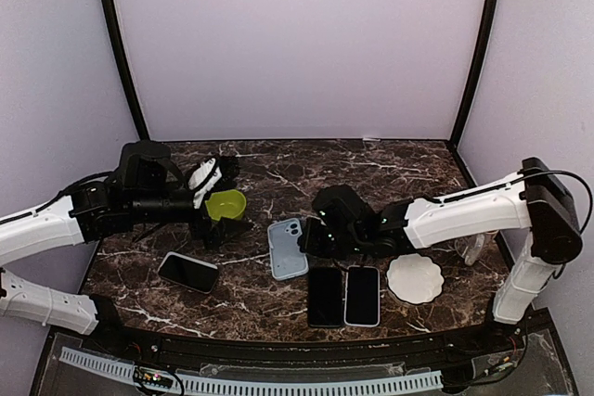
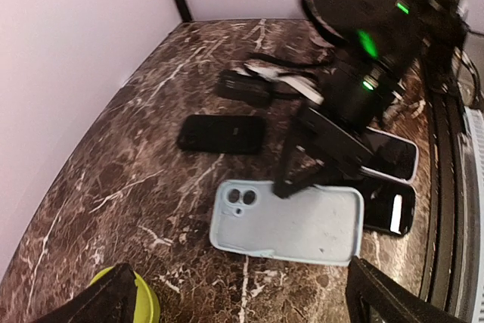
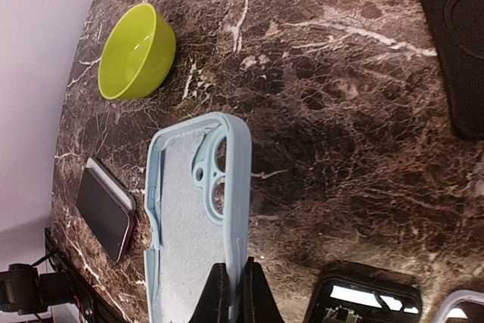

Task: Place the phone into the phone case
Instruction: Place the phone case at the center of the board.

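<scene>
Where top view looks down on dark marble table (image 1: 399, 173), light blue phone case (image 1: 288, 249) lies near centre, hollow side up. Right gripper (image 1: 304, 240) sits at case's 3 o'clock edge. Left gripper (image 1: 219, 201) is at case's 10 o'clock, jaws spread wide, green bowl (image 1: 230, 207) just beside. Lone phone (image 1: 188, 272) at case's 8 o'clock; pair of phones (image 1: 344, 296) at 5 o'clock; white dish (image 1: 415, 278) at 4 o'clock.

Left wrist view: own fingers (image 2: 110, 300) far apart, holding nothing; case ahead at 12 o'clock.

Right wrist view: fingers pressed together, pinching case's rim.
</scene>
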Tool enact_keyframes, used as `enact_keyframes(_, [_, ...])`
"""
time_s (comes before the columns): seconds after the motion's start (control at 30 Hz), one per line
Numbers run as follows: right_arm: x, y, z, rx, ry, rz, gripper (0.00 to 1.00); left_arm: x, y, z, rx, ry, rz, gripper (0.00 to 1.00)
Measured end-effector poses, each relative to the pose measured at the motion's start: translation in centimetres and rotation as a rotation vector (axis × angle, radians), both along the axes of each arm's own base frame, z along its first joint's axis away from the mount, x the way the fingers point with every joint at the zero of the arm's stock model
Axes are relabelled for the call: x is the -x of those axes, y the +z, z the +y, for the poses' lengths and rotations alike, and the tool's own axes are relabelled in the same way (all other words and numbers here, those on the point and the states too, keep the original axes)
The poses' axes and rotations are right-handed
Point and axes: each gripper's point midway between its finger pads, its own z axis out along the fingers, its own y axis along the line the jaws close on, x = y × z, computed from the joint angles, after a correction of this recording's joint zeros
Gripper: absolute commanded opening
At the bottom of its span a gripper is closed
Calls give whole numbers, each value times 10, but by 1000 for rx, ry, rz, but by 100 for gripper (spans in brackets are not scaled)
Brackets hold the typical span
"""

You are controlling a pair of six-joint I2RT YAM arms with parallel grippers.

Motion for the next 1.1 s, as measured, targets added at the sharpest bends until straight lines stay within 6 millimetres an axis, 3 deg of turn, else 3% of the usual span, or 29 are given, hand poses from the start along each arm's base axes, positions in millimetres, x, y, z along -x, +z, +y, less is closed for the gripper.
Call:
enact_keyframes(0.1, [6,-11,14,-27,-21,12,0,-21,6,8,59,114,63,99])
enact_keyframes(0.2, [10,-24,25,-51,-40,28,0,-32,-1,12,75,188,120,99])
enact_keyframes(0.43, [22,-64,30,0,-90,68,0,-40,7,23,137,274,135,99])
enact_keyframes(0.83, [35,-76,30,6,-120,114,0,-46,15,30,177,330,124,99])
enact_keyframes(1.0, [50,-85,24,47,-101,149,33,-46,15,30,179,331,126,99])
enact_keyframes(1.1, [62,-81,25,55,-75,159,40,-46,14,30,178,331,126,99])
